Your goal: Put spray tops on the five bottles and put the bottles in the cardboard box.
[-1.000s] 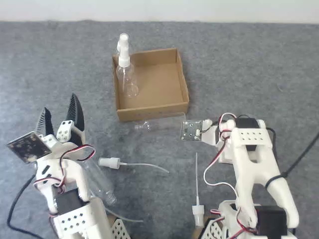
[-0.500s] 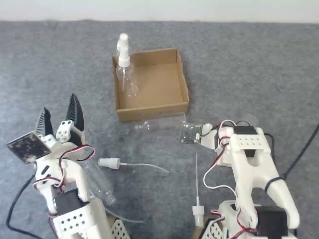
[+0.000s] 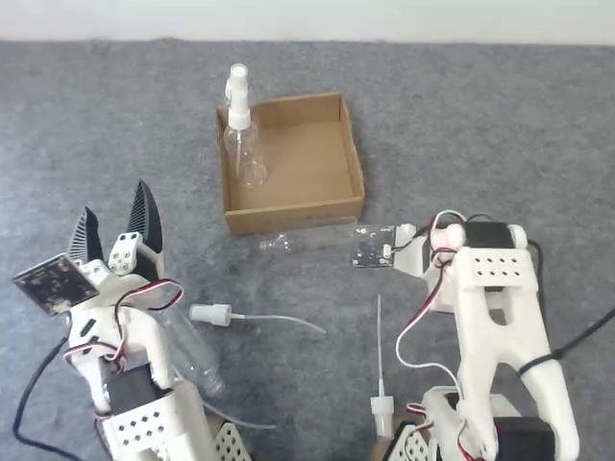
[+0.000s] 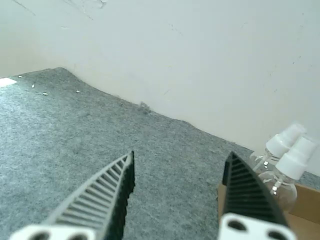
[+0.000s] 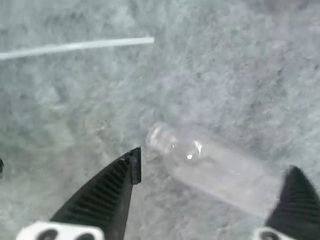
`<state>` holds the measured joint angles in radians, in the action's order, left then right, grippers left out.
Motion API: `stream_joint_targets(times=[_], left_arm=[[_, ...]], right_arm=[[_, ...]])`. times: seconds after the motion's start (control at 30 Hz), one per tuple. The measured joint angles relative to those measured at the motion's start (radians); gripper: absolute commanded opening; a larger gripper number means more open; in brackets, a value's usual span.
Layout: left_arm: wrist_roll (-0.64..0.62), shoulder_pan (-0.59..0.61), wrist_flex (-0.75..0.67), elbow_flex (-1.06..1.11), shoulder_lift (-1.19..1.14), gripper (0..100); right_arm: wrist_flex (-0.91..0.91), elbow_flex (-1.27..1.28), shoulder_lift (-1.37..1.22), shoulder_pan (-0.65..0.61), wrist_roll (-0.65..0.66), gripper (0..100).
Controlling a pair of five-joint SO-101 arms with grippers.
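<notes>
One brown square cardboard box (image 3: 355, 163) sits upper centre, with two capped clear bottles (image 3: 245, 149) at its left wall. Our right gripper (image 5: 215, 167), spread wide, hangs over the uncapped clear plastic bottle (image 3: 288, 240) below and to the right of the box. Closing off-centre could roll that bottle away. This gripper has nudged up-frame since earlier. Our left gripper (image 3: 115, 204) gapes, lower left.

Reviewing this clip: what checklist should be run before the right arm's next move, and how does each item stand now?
1. Right gripper open: ok.
2. Clear plastic bottle without a top lying between its jaws: ok.
3. Spray top fitted on that bottle: not ok.
4. White spray top with long tube lying free on the grey carpet: ok.
5. Left gripper open and raised away from the bottle: ok.
6. Room in the brown cardboard box: ok.
</notes>
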<state>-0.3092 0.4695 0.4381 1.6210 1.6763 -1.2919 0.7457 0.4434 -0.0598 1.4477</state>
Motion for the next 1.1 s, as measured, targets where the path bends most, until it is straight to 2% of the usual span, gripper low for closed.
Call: stream_joint_targets(times=[0.37,0.57,0.93,1.0,1.1], left_arm=[[0.000,0.000,0.000,0.000,0.000,27],[0.000,0.000,0.000,0.000,0.000,27],[0.000,0.000,0.000,0.000,0.000,27],[0.008,0.000,0.000,0.000,0.000,27],[0.026,0.000,0.000,0.000,0.000,27]], right_arm=[[-0.015,-0.003,0.002,0.207,0.301,41.7],[0.000,-0.003,0.002,0.221,0.399,41.7],[0.393,0.285,0.002,0.181,0.414,41.4],[0.465,0.342,0.002,0.183,0.414,38.1],[0.552,0.407,0.002,0.184,0.414,26.8]])
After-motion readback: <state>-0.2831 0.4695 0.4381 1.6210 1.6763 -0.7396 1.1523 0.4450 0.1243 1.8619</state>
